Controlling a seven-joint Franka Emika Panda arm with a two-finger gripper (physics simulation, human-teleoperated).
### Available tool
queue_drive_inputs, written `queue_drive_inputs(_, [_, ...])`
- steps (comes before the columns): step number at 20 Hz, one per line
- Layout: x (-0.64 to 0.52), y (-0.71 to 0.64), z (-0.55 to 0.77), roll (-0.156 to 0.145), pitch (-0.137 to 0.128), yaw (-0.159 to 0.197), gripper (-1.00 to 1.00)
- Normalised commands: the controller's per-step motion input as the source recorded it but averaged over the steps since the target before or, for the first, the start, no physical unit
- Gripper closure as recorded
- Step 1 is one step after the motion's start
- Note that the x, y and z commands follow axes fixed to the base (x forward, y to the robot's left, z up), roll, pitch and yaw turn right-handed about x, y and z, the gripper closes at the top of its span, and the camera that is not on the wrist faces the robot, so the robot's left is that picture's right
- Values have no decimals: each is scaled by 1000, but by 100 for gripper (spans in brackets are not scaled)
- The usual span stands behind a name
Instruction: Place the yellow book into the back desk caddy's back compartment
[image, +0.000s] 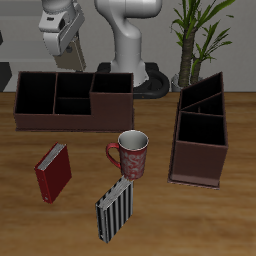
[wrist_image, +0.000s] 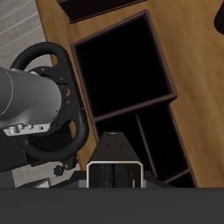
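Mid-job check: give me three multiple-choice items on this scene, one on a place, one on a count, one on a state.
1. The hand hangs over:
A the back desk caddy
B the mug
C the striped book

2. Books lying on the table:
A one
B two
C four

3. The mug is:
A tipped over
B upright
C inside a caddy

Answers:
1 A, the wrist view looks straight down into that caddy's cells.
2 B, only the red book and the striped book lie there.
3 B, its mouth faces up.
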Motion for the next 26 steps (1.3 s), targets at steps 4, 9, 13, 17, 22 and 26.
queue_drive_inputs(4, [19,-51,-77,-20,19,-11,100])
queue_drive_inputs(9, [19,-75,20,-26,4,-4,100])
queue_drive_inputs(13, [0,35,68,5,-13,40,100])
queue_drive_inputs(17, [47,35,52,-3,-19,36,100])
queue_drive_inputs(22, [58,18,22,0,-7,22,100])
queue_drive_inputs(26, [57,-30,-4,-2,3,34,100])
